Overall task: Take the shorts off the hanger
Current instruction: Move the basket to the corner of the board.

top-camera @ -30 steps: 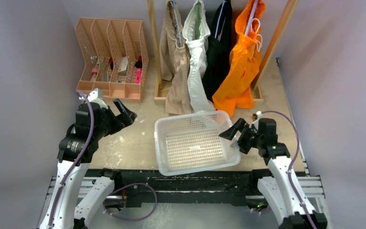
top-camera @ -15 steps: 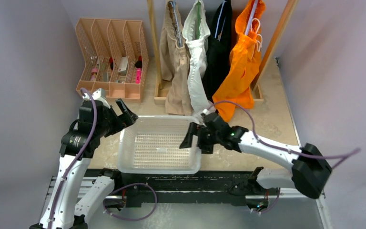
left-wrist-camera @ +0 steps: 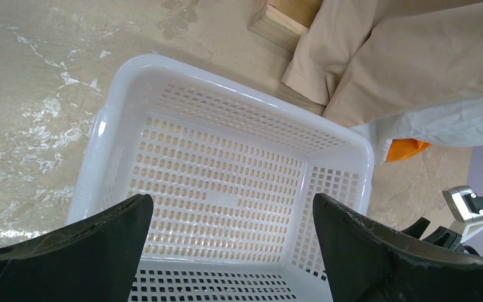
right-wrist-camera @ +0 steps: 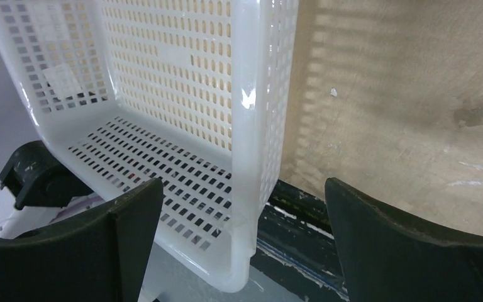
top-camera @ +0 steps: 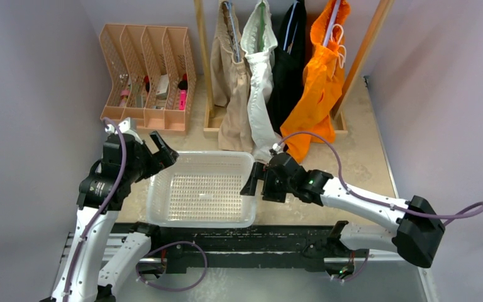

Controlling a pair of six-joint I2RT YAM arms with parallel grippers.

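Nothing has come off the rack yet, by my reckoning. My left hand (top-camera: pixel 148 141) hangs wide open and holds nothing, at the far left corner of the white basket (top-camera: pixel 192 155). The basket sits on the desk (top-camera: pixel 358 157) with nothing in it that I can see. Behind it all four pairs of shorts hang from the wooden rack (top-camera: pixel 199 50): the beige pair (top-camera: pixel 229 82), the white pair (top-camera: pixel 259 75), the black pair (top-camera: pixel 289 69) and the orange pair (top-camera: pixel 317 88). My right hand (top-camera: pixel 258 182) is open too and grips nothing; its fingers stand either side of the basket's right wall (whether they touch the plastic I cannot tell). So every pair is left to do, four removals in all.

As for what I cannot make out: the bits in the pink organiser (top-camera: pixel 148 69) are too small to name. The hangers are cut off by the top edge of the overhead view, so I cannot see how the shorts are fastened. The black pair is in plain sight between its neighbours in the overhead view, but my left wrist camera catches only hems.
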